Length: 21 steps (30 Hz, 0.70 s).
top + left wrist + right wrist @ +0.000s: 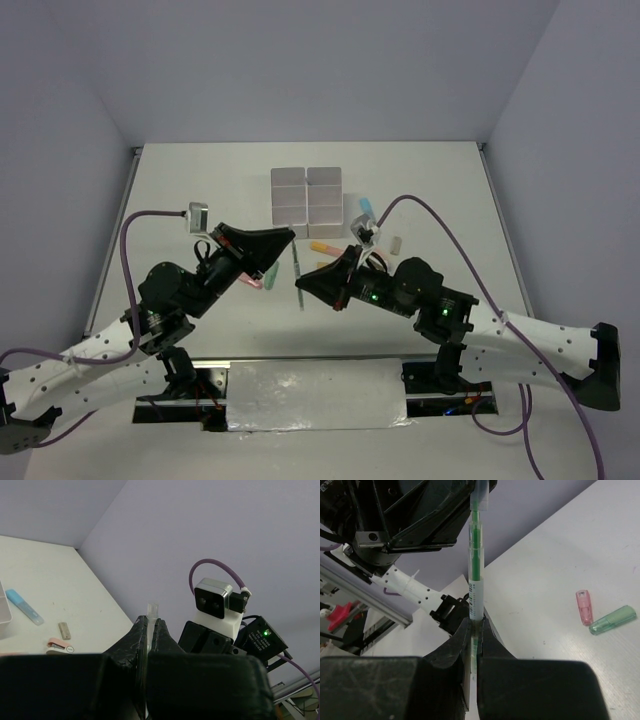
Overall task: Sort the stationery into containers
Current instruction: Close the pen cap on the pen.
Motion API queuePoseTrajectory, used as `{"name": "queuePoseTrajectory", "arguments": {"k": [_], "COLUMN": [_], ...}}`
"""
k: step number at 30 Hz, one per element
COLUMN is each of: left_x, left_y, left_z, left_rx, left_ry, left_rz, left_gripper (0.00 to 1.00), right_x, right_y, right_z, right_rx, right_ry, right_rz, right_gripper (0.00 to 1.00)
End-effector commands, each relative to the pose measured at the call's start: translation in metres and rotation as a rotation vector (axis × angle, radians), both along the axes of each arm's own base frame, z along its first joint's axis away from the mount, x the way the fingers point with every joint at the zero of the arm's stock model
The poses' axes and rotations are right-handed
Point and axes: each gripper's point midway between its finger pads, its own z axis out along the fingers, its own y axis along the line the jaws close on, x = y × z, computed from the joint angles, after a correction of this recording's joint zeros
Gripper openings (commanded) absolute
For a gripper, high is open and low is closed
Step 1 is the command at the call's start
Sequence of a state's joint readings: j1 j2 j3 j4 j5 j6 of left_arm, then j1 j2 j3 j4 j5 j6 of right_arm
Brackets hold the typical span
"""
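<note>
A thin green pen [297, 262] with a clear barrel is held in the air between both grippers. My left gripper [290, 236] is shut on its far end; in the left wrist view the clear tip [151, 611] sticks out past the closed jaws [148, 622]. My right gripper [299, 284] is shut on the pen's middle; in the right wrist view the pen [476, 580] rises from the closed jaws [476, 622] up to the left gripper. The white containers [308, 195] stand behind, in the middle of the table.
A pink marker [250, 283] and a green marker [272, 272] lie under the left arm, also in the right wrist view [583, 606] [612, 620]. An orange marker [325, 246], a blue marker [365, 205] and a tan eraser [396, 243] lie right of the containers.
</note>
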State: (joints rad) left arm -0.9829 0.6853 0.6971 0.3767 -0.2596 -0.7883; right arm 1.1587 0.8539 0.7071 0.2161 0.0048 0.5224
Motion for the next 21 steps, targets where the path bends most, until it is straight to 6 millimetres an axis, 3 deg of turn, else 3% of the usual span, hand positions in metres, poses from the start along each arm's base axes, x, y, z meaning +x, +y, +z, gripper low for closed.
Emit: {"name": "queuePoseTrajectory", "arguments": {"k": [1,21], "left_x": [-0.005,-0.014], "left_y": [0.002,-0.013], "left_z": [0.018,0.0], "left_rx": [-0.056,0.049], "left_ry": [-0.046,-0.056], "left_rz": [-0.016,-0.099], "left_gripper": [0.0,0.0], "right_x": [0.001,0.017], "right_y": [-0.001,-0.013], "right_z": [0.029,0.058], "right_rx": [0.052,0.027], "right_ry": [-0.041,-0.131], "right_rz": [-0.013,-0.111], "right_gripper": [0.0,0.0]}}
